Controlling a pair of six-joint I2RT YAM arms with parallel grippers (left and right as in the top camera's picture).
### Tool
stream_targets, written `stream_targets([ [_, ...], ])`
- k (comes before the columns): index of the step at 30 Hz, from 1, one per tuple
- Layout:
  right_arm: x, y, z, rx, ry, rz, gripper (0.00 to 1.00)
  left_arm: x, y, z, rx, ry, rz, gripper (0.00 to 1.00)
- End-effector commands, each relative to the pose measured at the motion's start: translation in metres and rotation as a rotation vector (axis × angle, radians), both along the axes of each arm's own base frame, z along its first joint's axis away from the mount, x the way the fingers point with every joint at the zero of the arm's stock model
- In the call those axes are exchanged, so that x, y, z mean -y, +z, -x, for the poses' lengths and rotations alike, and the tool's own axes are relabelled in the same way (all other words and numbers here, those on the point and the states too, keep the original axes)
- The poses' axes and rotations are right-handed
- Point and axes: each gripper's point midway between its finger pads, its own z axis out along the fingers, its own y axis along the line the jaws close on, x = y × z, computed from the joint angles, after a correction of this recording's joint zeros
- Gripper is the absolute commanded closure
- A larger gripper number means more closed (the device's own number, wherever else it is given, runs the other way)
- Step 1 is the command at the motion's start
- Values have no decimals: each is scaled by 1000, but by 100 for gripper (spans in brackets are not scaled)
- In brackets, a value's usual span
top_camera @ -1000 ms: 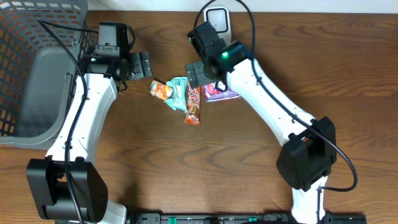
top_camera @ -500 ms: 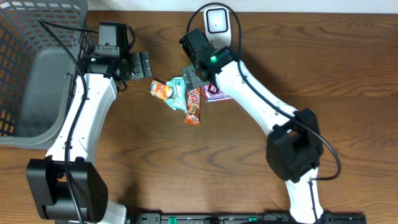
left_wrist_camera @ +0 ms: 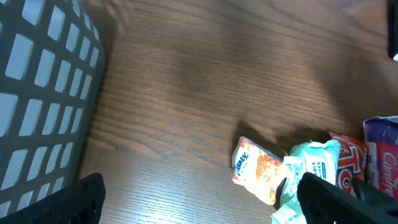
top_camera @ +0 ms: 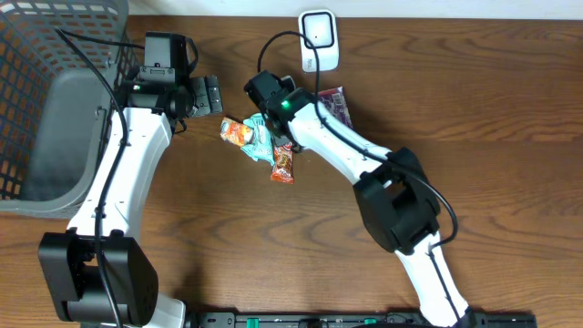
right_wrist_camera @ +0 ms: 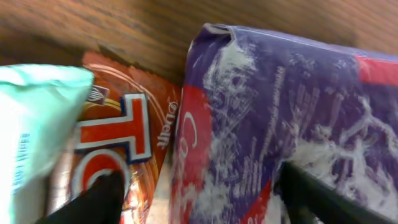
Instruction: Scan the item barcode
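Several snack packets lie mid-table: an orange one (top_camera: 237,132) (left_wrist_camera: 258,171), a teal one (top_camera: 260,138) (left_wrist_camera: 314,165) (right_wrist_camera: 31,124), a red bar (top_camera: 283,164) (right_wrist_camera: 124,137) and a purple packet (top_camera: 337,102) (right_wrist_camera: 280,99). The white scanner (top_camera: 319,38) stands at the far edge. My right gripper (top_camera: 276,123) (right_wrist_camera: 199,177) is low over the pile. One of its fingers is over the red bar and the other is on the purple packet. A gap shows at the packet's left edge. My left gripper (top_camera: 208,94) (left_wrist_camera: 202,199) hangs open and empty, left of the orange packet.
A grey mesh basket (top_camera: 55,91) (left_wrist_camera: 43,93) fills the far left corner beside my left arm. My right arm stretches diagonally across the table from the lower right. My right arm's cable loops beside the scanner.
My right arm has swung left over the snacks and its jaws have narrowed. The purple packet now lies nearer the scanner. The left arm has not moved.
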Motion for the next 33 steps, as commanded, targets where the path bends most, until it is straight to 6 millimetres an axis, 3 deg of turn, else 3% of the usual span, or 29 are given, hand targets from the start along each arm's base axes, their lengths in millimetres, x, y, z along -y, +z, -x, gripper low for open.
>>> stream_targets([
  [1, 8, -20, 2, -7, -17, 68, 43, -4, -5, 1, -14, 2, -14, 2],
  [3, 10, -22, 4, -18, -21, 76, 62, -4, -5, 1, -14, 2, -14, 2],
  [6, 11, -21, 2, -15, -32, 70, 76, -4, -5, 1, -14, 2, -14, 2],
  [8, 14, -19, 1, -17, -45, 64, 97, -4, -5, 1, -14, 2, -14, 2],
  [9, 16, -17, 1, -19, -55, 57, 99, -4, -5, 1, -14, 2, -14, 2],
  [13, 18, -4, 2, -66, -65, -22, 99, -4, -5, 1, -14, 2, -14, 2],
  [18, 14, 32, -3, -110, -68, -223, 99, -4, -5, 1, -14, 2, -14, 2],
  [24, 21, 93, -9, -200, -10, -586, 99, -4, -5, 1, -14, 2, -14, 2],
  [30, 29, 117, -9, -335, 29, -901, 99, -4, -5, 1, -14, 1, -14, 2],
  [33, 30, 139, -6, -400, 82, -1087, 99, -4, -5, 1, -14, 2, -14, 2],
])
